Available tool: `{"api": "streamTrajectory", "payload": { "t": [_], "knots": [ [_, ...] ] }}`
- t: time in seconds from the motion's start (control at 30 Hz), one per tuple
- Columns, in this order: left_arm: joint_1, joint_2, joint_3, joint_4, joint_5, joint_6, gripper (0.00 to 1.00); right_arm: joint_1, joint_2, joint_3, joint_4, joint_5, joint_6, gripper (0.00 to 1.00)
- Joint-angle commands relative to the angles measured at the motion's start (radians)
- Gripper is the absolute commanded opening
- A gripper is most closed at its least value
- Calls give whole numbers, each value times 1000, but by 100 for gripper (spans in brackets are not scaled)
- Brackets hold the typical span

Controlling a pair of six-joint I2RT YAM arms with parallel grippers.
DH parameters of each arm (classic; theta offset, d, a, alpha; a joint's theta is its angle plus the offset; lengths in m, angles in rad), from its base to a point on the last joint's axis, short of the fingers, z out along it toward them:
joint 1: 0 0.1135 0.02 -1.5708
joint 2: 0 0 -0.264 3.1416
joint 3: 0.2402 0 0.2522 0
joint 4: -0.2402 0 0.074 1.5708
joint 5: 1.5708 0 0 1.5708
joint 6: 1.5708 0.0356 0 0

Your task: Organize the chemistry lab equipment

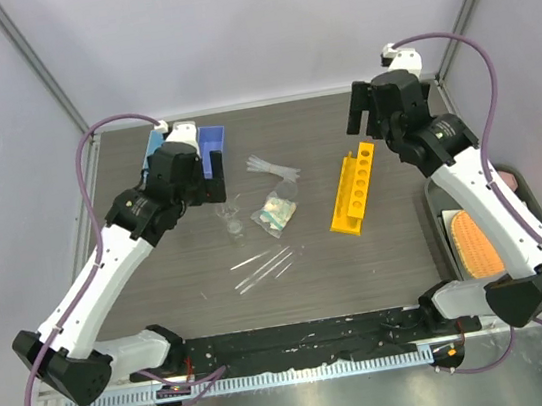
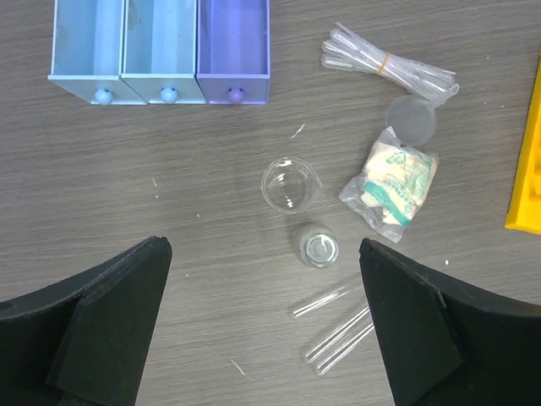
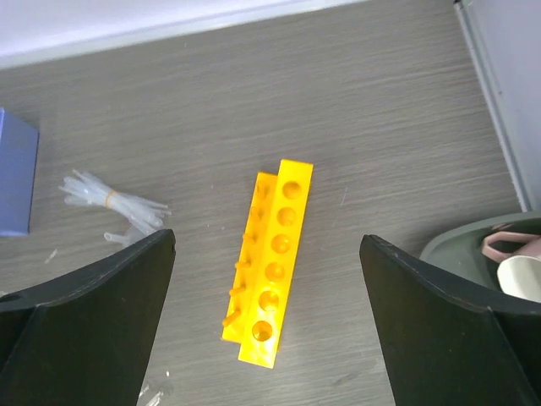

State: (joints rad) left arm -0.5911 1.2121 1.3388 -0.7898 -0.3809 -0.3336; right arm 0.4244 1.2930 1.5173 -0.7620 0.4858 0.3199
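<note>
The left gripper [image 2: 264, 252] hangs above the left part of the dark wood-grain table [image 1: 398, 246] with its fingers spread wide and nothing between them. It sits just in front of a row of three small drawer boxes [image 2: 161, 51], two pale blue and one violet, standing side by side near the far edge. Below it lies the clear glassware: a tiny beaker [image 2: 290, 184] standing upright, a small round vial [image 2: 317, 245] just beside it on the near side, and a few thin tubes [image 2: 338, 326] lying flat and roughly parallel, closer to the arms' bases. To the right of the beaker rests the packet [image 2: 390, 186] with green and beige contents. A clear round disc [image 2: 412, 118] touches the packet's far corner; what it is cannot be told. Beyond that lies a bundle of droppers [image 2: 385, 63] bound with a yellow band. The right gripper [image 3: 267, 239] is likewise spread wide and holds nothing, hovering high near the far end of the yellow rack [image 3: 270, 271]. The rack lies flat on the table to the right of the packet, apart from it, its row of six round holes facing up. At the table's right edge a grey tray [image 3: 456, 241] carries the pink cup [image 3: 507, 249] and the orange mat [image 1: 473, 240].
</note>
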Motion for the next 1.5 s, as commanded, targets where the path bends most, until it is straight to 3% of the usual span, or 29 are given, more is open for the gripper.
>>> {"api": "streamTrajectory", "payload": {
  "t": [0.0, 0.13, 0.23, 0.47, 0.6, 0.67, 0.8, 0.93, 1.07, 1.33, 1.47],
  "knots": [
    [-1, -58, -16, 3, 68, -7, 100, 2, -12, 101, -39, 114, 10, 98],
    [-1, -189, -130, 102, 164, 2, 100, 1, -14, 69, -51, 177, -7, 98],
    [-1, -185, -132, 48, 184, 37, 100, 2, 18, 73, -137, 260, 14, 98],
    [-53, -161, -179, -51, 293, 16, 100, 2, -52, -37, -200, 157, 82, 98],
    [-235, -161, -213, -78, 139, -33, 100, 10, -58, -124, -269, 134, 88, 97],
    [-304, -146, -217, -109, 64, -60, 100, 10, -98, -181, -258, 45, 93, 97],
    [-507, -48, -205, -141, -79, -171, 100, 13, -182, -293, -142, -128, 67, 97],
    [-651, 77, -188, -138, -179, -258, 98, 22, -166, -333, -122, -197, 45, 97],
    [-710, 190, -217, -53, -175, -275, 95, 51, -144, -356, -106, -190, 38, 96],
    [-708, 305, -325, 187, -130, -233, 86, 70, -147, -368, -89, -188, 31, 96],
    [-681, 352, -368, 314, -60, -202, 74, 73, -150, -359, -92, -187, 30, 95]
  ]
}}
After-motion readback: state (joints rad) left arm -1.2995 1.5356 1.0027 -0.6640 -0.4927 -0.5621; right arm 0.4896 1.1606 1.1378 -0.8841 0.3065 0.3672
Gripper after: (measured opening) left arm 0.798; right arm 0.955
